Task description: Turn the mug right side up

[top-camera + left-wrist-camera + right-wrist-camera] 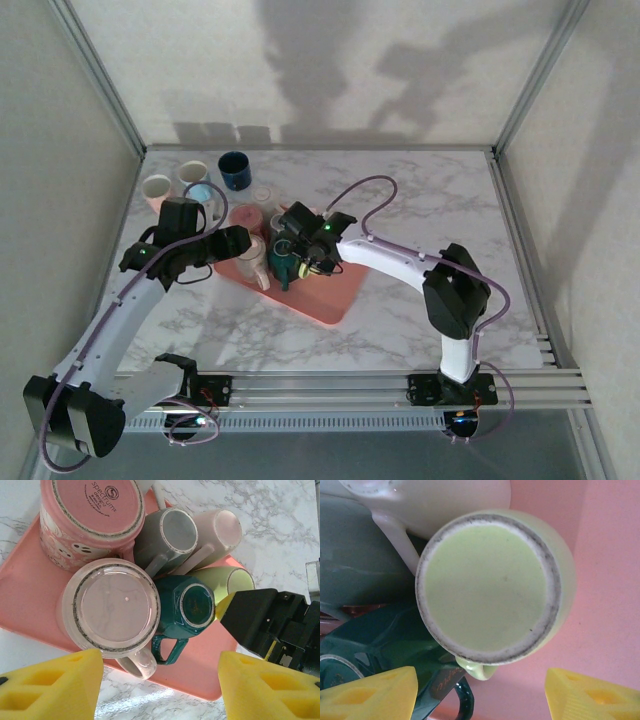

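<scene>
Evidently at the approach step, with nothing gripped yet. Right fingers (pixel 370 694) spread wide and empty, hanging over the light green mug (pixel 490 585), its upturned base almost square under the wrist camera. Left fingers (pixel 50 685) likewise apart and empty, poised over the near side of the pink tray (pixel 30 605), above the pale pink mug (pixel 112 607) and the teal mug (pixel 187 605). Judged target: the green one, being centred under the right arm, though another mug cannot be ruled out.

Next, probably: lower the right fingers either side of the green wall, close, lift clear of the neighbours, roll the wrist half a turn, set down mouth up. Calls for care with the crowding: cream mug (pixel 430 500) hard against one side, teal mug close by the handle (pixel 475 670), little room for a finger between. More space on the side facing bare tray.

As for the green mug itself: mouth down on the tray, at the right end of the cluster as seen from the left wrist, tray resting on the marble tabletop (pixel 450 200). Whether sitting flat or leaning on its neighbours, hard to tell. Pale lime glaze, flat base ringed by a rough, dark-speckled band, small handle pointing toward the fingers. Smooth finish, so likely slippery under a light squeeze.
</scene>
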Robot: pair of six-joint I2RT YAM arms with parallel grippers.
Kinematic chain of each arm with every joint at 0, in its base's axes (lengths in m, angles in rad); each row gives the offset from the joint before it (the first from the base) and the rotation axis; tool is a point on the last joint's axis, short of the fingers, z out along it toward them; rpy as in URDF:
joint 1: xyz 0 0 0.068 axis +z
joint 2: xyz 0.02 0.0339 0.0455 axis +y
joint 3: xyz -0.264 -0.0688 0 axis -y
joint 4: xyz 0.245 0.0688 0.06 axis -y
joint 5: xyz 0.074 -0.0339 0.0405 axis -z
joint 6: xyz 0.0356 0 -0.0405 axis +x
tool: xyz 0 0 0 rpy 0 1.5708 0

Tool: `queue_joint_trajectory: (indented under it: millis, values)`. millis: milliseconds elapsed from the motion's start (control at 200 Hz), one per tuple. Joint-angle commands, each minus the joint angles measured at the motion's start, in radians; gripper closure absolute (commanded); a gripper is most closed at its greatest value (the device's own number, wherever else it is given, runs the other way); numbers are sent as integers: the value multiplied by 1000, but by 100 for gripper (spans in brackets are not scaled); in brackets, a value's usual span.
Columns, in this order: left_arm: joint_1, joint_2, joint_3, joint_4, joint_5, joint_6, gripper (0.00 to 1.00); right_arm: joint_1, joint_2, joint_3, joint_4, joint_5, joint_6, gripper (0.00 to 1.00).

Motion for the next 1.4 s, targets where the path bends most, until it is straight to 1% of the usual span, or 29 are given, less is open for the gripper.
queue_joint_trajectory:
  millis: [0,220,345,476,646,731,876,1041,1141,1282,1392]
  values:
    - [7,-30,2,-13,8,13,38,2,42,3,-57,55,-35,32]
    - [7,-37,16,-6,-4,-12,38,-20,0,-76,-13,62,-104,37]
    - [7,-36,16,1,-7,-35,38,-32,-6,-82,-20,63,-158,38]
    - [7,-31,8,25,14,-60,38,-35,-21,-90,-16,94,-224,39]
    - [7,0,14,36,33,-84,38,-42,-89,-142,-1,144,-315,44]
    - [5,16,21,37,37,-91,39,-52,-116,-173,25,124,-382,46]
    - [6,29,27,48,29,-107,40,-61,-148,-204,28,111,-450,54]
    - [6,29,23,58,11,-128,41,-79,-145,-224,55,58,-535,63]
    - [5,18,12,90,26,-144,42,-91,-129,-215,56,26,-570,64]
    - [6,-12,-9,155,63,-166,42,-95,-114,-207,64,17,-595,66]
    - [6,-18,-10,155,65,-164,42,-94,-88,-182,32,19,-589,69]
